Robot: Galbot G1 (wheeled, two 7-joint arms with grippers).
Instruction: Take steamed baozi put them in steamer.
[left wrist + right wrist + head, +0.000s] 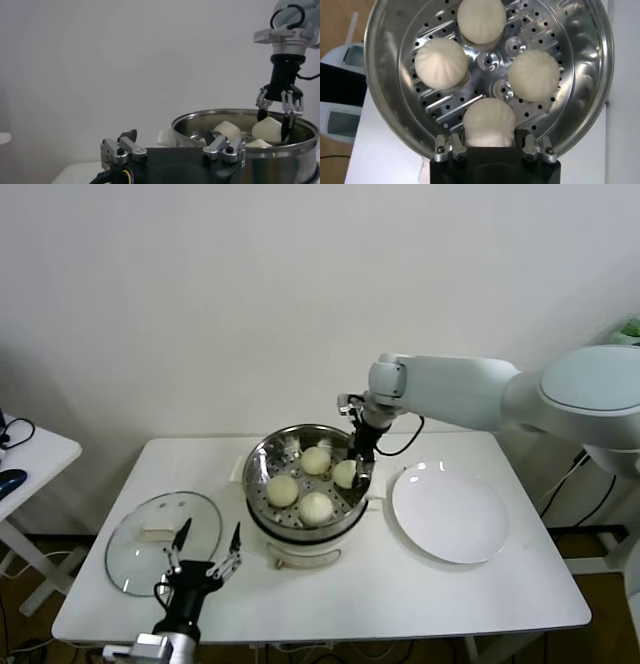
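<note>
Several cream-white steamed baozi lie in the shiny steamer [262, 459] on its white pot base at the table's middle. Three lie free [316, 460] [283, 490] [317, 507]. My right gripper [352, 477] reaches down into the steamer's right side and is shut on the remaining baozi [344, 473], which rests at the perforated bottom. In the right wrist view that baozi [489, 120] sits between the fingers of my right gripper [490, 136], with the others [441, 64] beyond it. My left gripper [205, 549] hovers open at the front left, holding nothing.
A round glass lid [150, 539] lies on the table left of the steamer, just beside my left gripper. A flat white plate [450, 514] lies to the right. A small white side table [30, 454] stands at far left.
</note>
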